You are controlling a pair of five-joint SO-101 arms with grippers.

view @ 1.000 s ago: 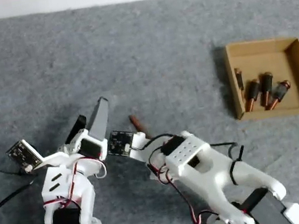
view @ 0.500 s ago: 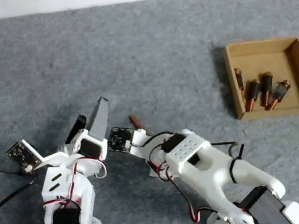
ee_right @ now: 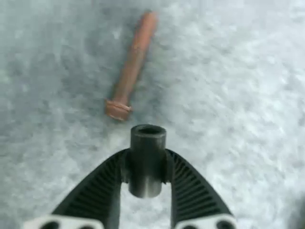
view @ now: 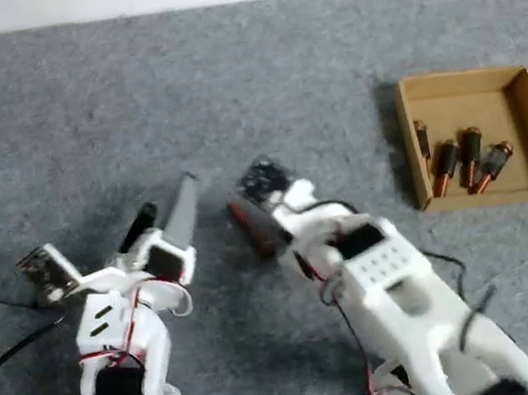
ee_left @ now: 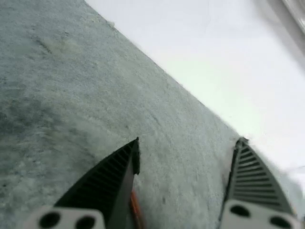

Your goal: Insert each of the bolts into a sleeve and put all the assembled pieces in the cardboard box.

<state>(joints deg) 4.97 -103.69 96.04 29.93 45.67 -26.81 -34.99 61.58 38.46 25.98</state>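
A copper bolt (ee_right: 131, 67) lies loose on the grey carpet, head towards my right gripper (ee_right: 147, 160). That gripper is shut on a dark sleeve (ee_right: 147, 143), whose open end points at the bolt and stops just short of its head. From above, the right gripper (view: 293, 229) is at the table's middle, right beside the bolt (view: 237, 211). My left gripper (view: 168, 195) hovers open just left of the bolt. In its own view the left gripper (ee_left: 190, 143) holds nothing. The cardboard box (view: 462, 76) sits at the right with several assembled pieces (view: 469, 159) inside.
Grey carpet (view: 78, 117) covers the table out to the pale far edge. The two arms stand close together near the front. Open carpet lies between the right arm and the box.
The right arm has swung away from the front edge and to the right, its wrist turning so the sleeve now points at the bolt. The left arm has barely moved.
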